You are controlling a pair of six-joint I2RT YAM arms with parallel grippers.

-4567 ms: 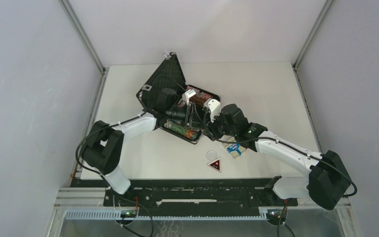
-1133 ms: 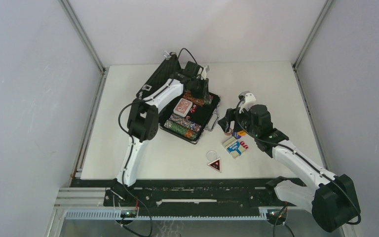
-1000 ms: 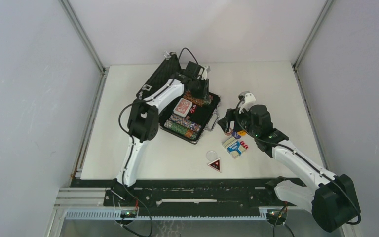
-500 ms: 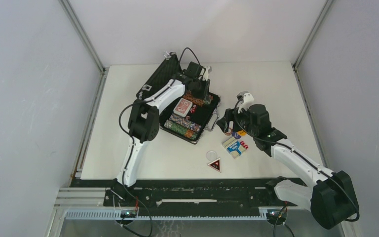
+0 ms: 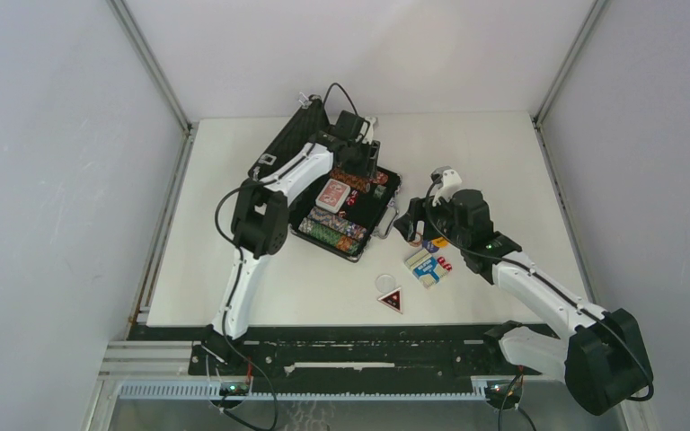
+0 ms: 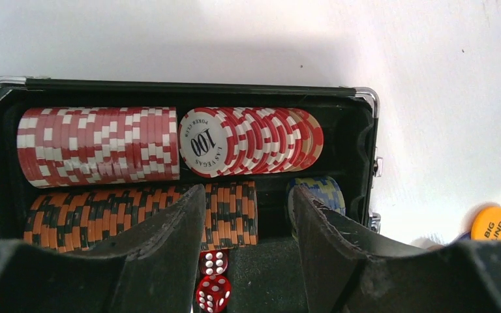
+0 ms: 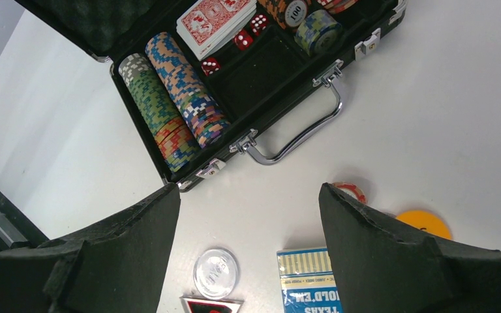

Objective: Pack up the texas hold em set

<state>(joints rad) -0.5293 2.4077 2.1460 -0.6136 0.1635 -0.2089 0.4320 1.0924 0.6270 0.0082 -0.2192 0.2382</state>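
The black briefcase [image 5: 373, 215] lies open, its lid [image 5: 298, 144] raised at the far left. It holds multicoloured chip stacks [image 7: 169, 98], a red card deck [image 5: 332, 194] and red dice [image 6: 212, 293]. My left gripper [image 5: 362, 169] is open and empty over the case's far end. In the left wrist view [image 6: 248, 195] it hangs above orange-black chips [image 6: 104, 212] and blue-yellow chips [image 6: 323, 192]. My right gripper [image 5: 406, 224] is open and empty, above the table just right of the handle [image 7: 300, 134]. The blue card deck [image 5: 427, 267] lies on the table below it.
On the table in front of the case lie a clear round token [image 7: 215, 272], a red triangular token [image 5: 392, 300], an orange "BIG BLIND" token [image 7: 423, 223] and a loose red-white chip [image 7: 349, 190]. Grey walls stand around the table.
Earlier both arms were crowded over the case. The left gripper has moved to the case's far end and the right gripper has withdrawn to the right. In the last second only slight shifts.
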